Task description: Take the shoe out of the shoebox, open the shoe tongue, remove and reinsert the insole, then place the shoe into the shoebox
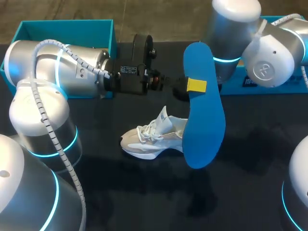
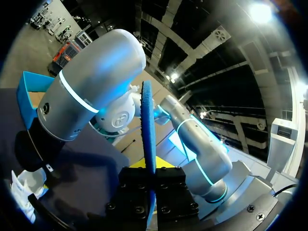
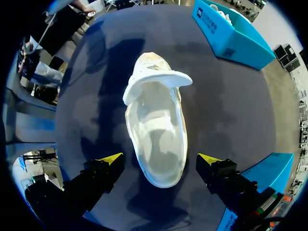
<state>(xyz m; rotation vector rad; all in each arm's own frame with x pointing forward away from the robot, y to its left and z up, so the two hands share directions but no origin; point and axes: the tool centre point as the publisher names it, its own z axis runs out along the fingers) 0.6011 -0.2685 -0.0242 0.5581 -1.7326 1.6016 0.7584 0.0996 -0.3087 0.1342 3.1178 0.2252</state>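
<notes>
On the dark table (image 1: 250,144) nearest us, we noted the white shoe (image 1: 151,139) upright, tongue raised | right gripper (image 3: 160,159) hung above it, fingers spread wide, clear of the shoe | left gripper (image 1: 192,86) pinched the blue insole (image 1: 204,125) aloft | teal shoebox (image 1: 67,24) sat behind the left arm.

Robotics lab. Evidence: silver left arm (image 1: 57,62) and right arm (image 1: 269,53), both with glowing blue rings, flanking black-covered bench (image 1: 255,144); teal shoebox (image 1: 67,30) at far left corner.
</notes>
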